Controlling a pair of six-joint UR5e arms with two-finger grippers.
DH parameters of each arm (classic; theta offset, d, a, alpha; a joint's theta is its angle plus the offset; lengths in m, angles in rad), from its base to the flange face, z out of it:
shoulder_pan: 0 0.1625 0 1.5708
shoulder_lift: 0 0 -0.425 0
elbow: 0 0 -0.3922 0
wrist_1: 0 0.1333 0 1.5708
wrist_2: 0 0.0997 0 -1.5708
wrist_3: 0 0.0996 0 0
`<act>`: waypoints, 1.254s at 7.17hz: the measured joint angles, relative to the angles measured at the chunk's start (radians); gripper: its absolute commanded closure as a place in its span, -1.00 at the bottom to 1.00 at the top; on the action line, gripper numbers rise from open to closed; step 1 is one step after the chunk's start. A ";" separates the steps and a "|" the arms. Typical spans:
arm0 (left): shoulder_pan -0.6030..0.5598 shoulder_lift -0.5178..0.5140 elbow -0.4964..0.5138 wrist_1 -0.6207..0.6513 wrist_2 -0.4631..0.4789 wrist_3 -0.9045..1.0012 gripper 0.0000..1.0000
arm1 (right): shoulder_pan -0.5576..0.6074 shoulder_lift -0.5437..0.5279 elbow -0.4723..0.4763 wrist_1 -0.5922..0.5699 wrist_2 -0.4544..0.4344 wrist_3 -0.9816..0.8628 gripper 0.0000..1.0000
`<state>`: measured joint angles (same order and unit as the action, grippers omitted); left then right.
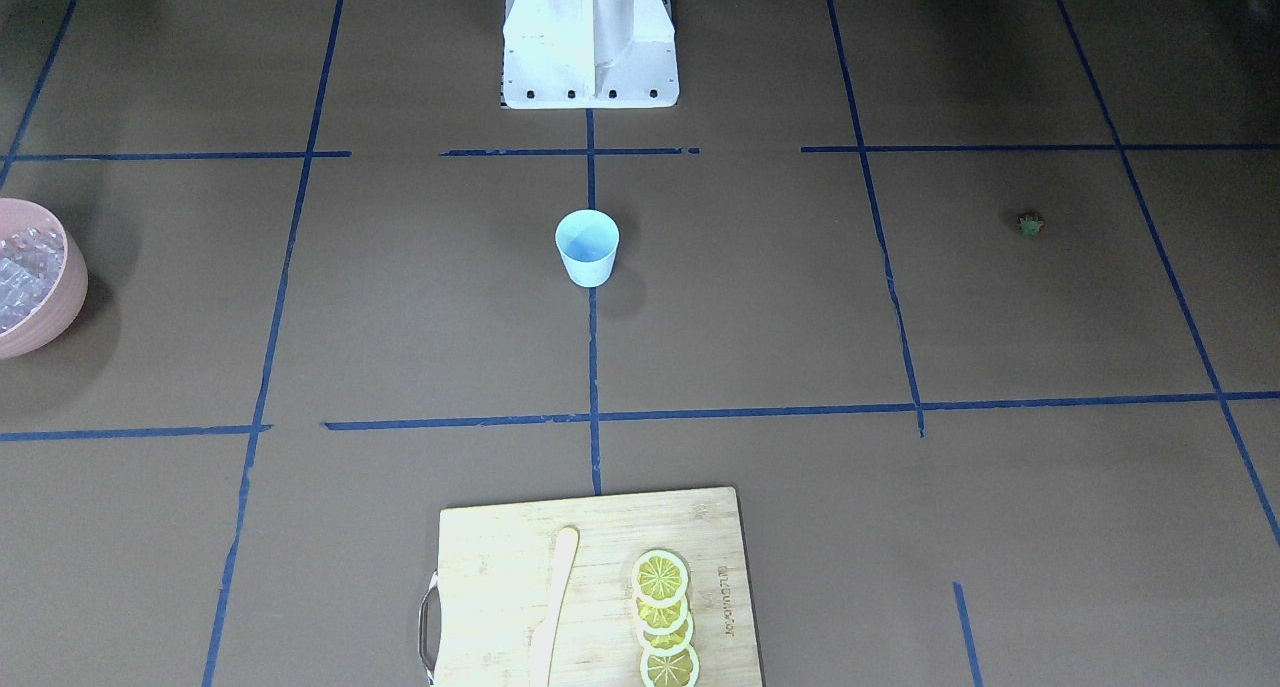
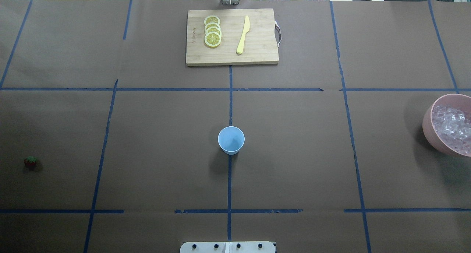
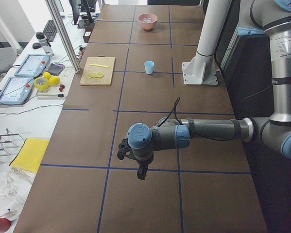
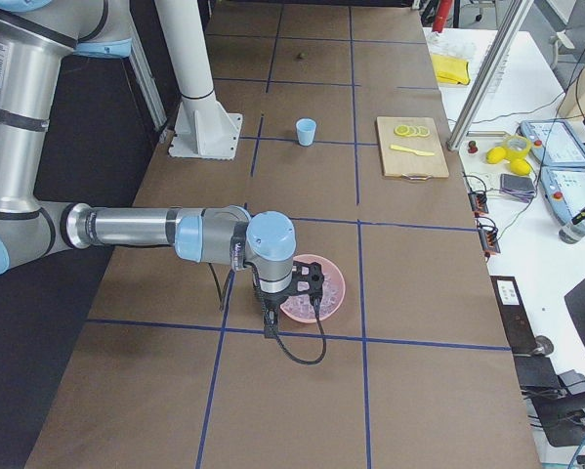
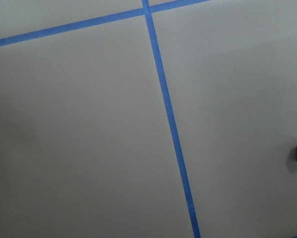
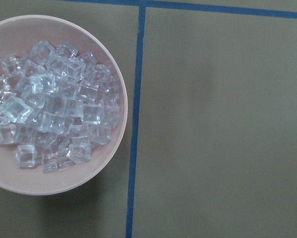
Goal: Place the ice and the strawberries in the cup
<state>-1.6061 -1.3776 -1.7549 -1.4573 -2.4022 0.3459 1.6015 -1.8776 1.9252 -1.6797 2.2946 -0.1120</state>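
The brown table was crossed with blue tape. The left gripper hung above its left end and the right gripper above the pink bowl; both were open. A cutting board lay at the far edge. The cup stood upright mid-table. The ice was piled in the bowl, and the strawberry lay far left, well apart from the cup.
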 measured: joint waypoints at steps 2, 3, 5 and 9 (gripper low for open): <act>0.000 -0.002 -0.002 -0.001 0.004 0.000 -1.00 | -0.001 0.000 0.000 0.000 0.000 0.000 -0.99; 0.000 -0.002 -0.002 0.000 0.006 0.000 -1.00 | -0.005 0.004 0.000 0.001 0.000 0.000 -0.99; 0.000 0.001 -0.003 0.000 0.008 -0.001 -1.00 | -0.019 0.024 0.000 0.001 0.005 0.000 -1.00; 0.001 0.007 0.000 0.000 0.009 -0.001 -1.00 | -0.075 0.126 -0.019 0.002 0.013 0.003 -0.99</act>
<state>-1.6054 -1.3710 -1.7545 -1.4573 -2.3934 0.3445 1.5266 -1.7515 1.9063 -1.6774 2.3079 -0.1094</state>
